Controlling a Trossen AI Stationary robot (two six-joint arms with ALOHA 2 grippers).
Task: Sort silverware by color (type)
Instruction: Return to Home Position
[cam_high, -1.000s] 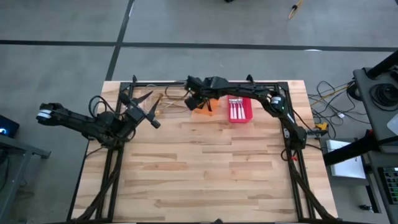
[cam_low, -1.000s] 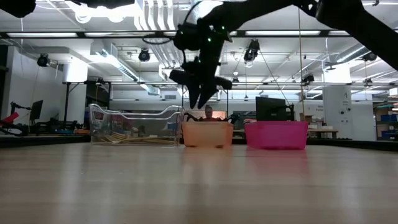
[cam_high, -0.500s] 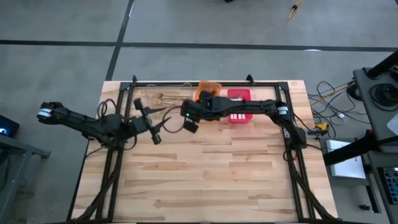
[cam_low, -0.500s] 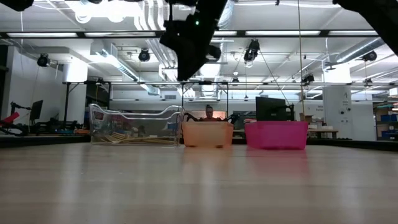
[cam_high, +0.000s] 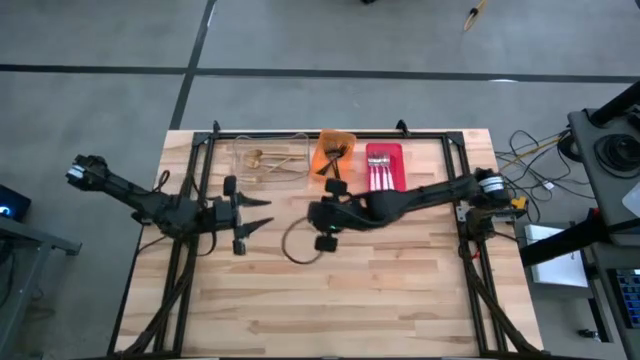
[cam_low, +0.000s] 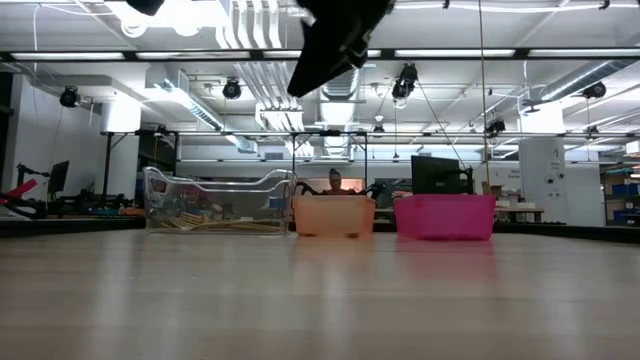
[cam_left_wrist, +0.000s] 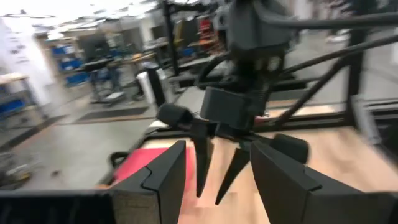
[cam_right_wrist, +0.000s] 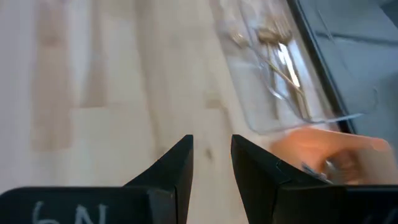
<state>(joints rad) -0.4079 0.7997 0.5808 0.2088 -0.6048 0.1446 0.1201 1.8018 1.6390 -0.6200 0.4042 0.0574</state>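
**Both grippers empty over the table, silverware in the three bins**

From my screens, the pale wooden plank table (cam_high: 400, 290) is bare across its near half. The dark right arm reaches in low from the right edge. Its right gripper (cam_high: 312, 217) sits over the middle of the table, in front of the bins. In its wrist view its fingers (cam_right_wrist: 261, 171) are only a narrow slot apart, with nothing between them. In the low view I get only a dark piece of the right arm cut off by the top edge.

The left gripper (cam_high: 262, 213) is near the table's left side and faces the right one. Its fingers (cam_left_wrist: 163, 180) are partly open and hold nothing.

Three bins stand in a row along the far edge:

- **Clear plastic bin** (cam_high: 290, 150), on the left: it holds the gold utensils (cam_high: 268, 158), which lie loose. I cannot count them.
- **Orange plastic bin** (cam_high: 322, 165), in the middle: it holds the black forks (cam_high: 336, 153), which read only as a dark tangle.
- **Red plastic bin** (cam_high: 400, 170), on the right: it holds the silver forks with pale handles (cam_high: 381, 172), which lie side by side.

In the low view the orange and red walls hide what is inside. Only faint gold shows through the clear bin.
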